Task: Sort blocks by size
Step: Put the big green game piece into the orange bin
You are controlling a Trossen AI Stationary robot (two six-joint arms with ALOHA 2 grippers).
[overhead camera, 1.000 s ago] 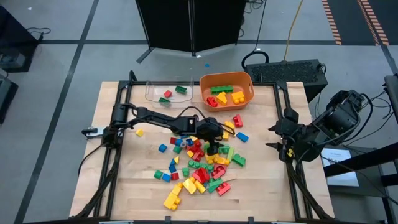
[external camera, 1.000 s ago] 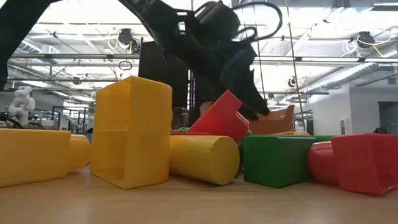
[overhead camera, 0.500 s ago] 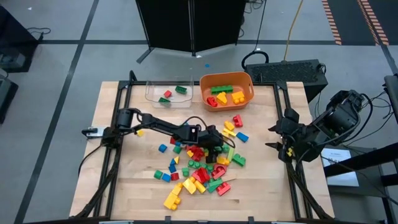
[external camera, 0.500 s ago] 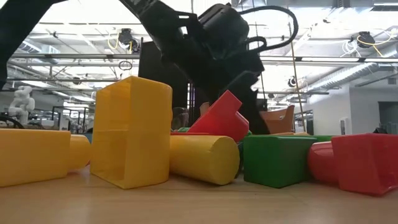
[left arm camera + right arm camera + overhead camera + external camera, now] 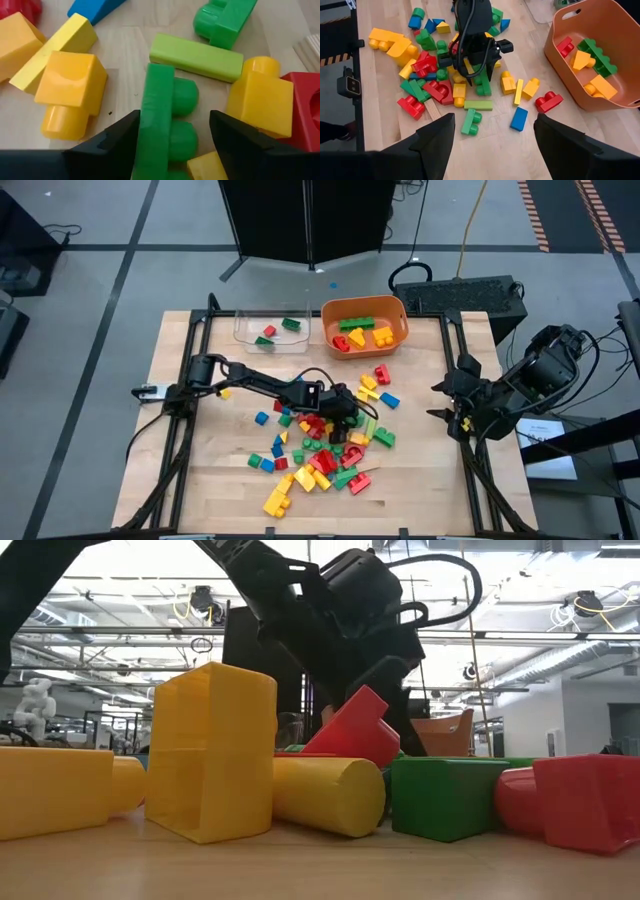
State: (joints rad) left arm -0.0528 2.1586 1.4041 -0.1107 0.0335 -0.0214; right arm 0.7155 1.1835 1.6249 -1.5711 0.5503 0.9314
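green brick (image 5: pixel 160 125) lengthwise between left end effector (image 5: pixel 172 135) fingers

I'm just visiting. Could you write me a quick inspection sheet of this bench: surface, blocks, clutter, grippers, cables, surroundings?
Surface: wooden table, scattered with toys.
Job's things: blocks piled mid-table; some in the orange tub and clear tray.
Clutter: nothing seen.
Grippers: left gripper down in the pile, fingers either side of a green studded brick; right gripper open, at the table's right edge.
Cables: yellow cable on the floor behind.
Surroundings: dark cabinet behind the table.
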